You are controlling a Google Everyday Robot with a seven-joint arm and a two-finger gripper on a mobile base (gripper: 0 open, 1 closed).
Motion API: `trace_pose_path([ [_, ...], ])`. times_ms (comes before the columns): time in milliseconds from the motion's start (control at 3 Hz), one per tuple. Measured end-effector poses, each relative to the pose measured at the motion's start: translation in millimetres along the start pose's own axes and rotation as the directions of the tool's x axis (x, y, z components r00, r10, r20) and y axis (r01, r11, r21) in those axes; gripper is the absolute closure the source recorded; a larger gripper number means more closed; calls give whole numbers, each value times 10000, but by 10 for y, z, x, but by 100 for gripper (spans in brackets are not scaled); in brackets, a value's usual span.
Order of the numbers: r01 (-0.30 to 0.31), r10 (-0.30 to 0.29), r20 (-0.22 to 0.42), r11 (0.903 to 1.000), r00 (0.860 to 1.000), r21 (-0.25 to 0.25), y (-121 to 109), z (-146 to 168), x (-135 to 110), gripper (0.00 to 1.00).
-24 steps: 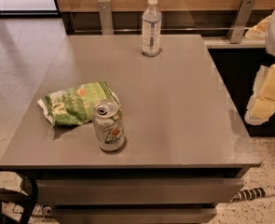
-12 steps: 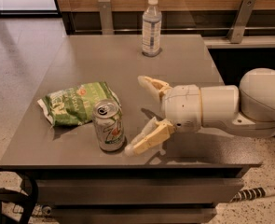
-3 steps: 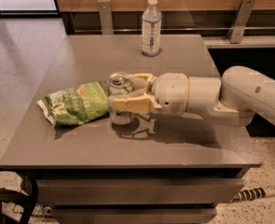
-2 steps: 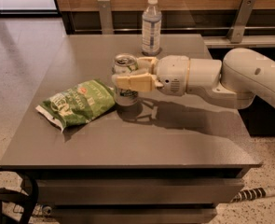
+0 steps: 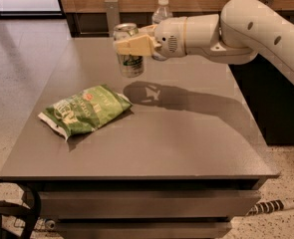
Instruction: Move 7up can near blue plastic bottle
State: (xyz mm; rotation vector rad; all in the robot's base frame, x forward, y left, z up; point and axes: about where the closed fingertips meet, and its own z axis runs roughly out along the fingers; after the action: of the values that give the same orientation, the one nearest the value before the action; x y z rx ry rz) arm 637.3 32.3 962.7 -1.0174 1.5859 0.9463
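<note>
- Since my last look, the gripper (image 5: 126, 42) has carried the 7up can (image 5: 130, 65) up off the table (image 5: 186, 143) and towards the blue plastic bottle (image 5: 161, 11); before, the can was right beside the bag.
- Far left of the bottle and nearer the camera, a green snack bag (image 5: 84, 108) lies flat on the tabletop, well apart from the can.
- Just left of the bottle, the can hangs upright in the air with the claw clamped round its middle, one finger across its front.
- The can's shadow (image 5: 154, 94) falls on the tabletop in front of the bottle.
- At the table's back edge stands the bottle itself; my gripper's wrist covers most of it, so I see only the cap and shoulders, and I cannot tell how much gap is left between bottle and can.
- Right of the bottle, the white arm (image 5: 256, 29) reaches in over the table's right side.
</note>
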Motion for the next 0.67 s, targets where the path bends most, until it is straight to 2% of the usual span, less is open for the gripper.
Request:
trace_pose_path([
  [333, 76, -74, -44, 9988, 10000, 476, -258, 190, -58, 100],
  [667, -15, -48, 480, 9915, 9988, 1301, -531, 337, 42, 100],
])
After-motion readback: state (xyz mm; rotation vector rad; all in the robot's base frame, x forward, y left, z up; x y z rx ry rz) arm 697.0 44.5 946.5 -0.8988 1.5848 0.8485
